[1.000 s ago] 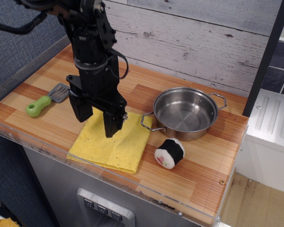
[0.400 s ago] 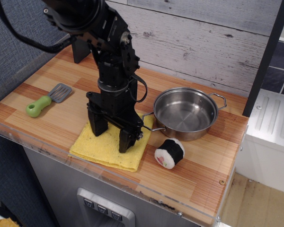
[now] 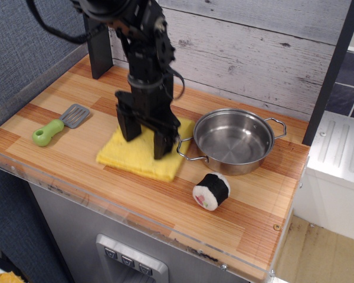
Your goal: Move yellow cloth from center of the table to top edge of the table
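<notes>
The jaws [image 3: 146,135] are standing spread apart, their two dark fingers pointing down onto the yellow cloth [image 3: 140,155], one near its left part and one near its right edge; whether they are pressing it or pinching any fabric cannot be told from this view. Reading from the left, a green-handled spatula [image 3: 58,125] is lying alone near the left side of the table [image 3: 59,168], apart from the cloth. Next, the cloth is lying flat around the middle of the table, well clear of the acrylic front rim, its right edge just beside the handle of the steel pot [image 3: 234,141]. Further right and nearer the front, a sushi roll toy [image 3: 211,191] is sitting below the pot. The task is looking only partly done: a band of bare wood is showing between the cloth and the back wall, so a further slide toward that top edge is likely remaining, followed by lifting the jaws away.
</notes>
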`<move>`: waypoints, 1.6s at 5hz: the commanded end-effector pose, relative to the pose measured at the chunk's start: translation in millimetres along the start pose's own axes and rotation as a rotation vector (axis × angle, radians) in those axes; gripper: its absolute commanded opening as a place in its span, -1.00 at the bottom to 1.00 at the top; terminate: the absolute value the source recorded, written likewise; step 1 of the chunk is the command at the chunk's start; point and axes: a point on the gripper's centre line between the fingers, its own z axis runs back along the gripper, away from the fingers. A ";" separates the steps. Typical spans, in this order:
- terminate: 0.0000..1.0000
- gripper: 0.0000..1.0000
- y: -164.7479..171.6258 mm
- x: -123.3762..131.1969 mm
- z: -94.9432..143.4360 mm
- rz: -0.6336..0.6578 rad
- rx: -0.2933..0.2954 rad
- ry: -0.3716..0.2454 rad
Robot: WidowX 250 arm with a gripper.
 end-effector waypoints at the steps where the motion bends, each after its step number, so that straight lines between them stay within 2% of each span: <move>1: -1.00 1.00 25.7 42.5 -11.6 -0.038 -0.002 0.025; 2: -1.00 1.00 15.3 62.1 -14.8 -0.069 -0.031 0.019; 3: -1.00 1.00 7.1 70.6 5.5 -0.080 -0.032 -0.024; 5: -1.00 1.00 28.1 78.9 70.7 -0.002 -0.066 -0.161; 6: -1.00 1.00 30.6 78.5 90.5 0.007 -0.064 -0.178; 7: -1.00 1.00 15.8 51.5 103.5 -0.012 -0.070 -0.161; 8: -1.00 1.00 0.8 19.9 107.6 -0.015 -0.107 -0.137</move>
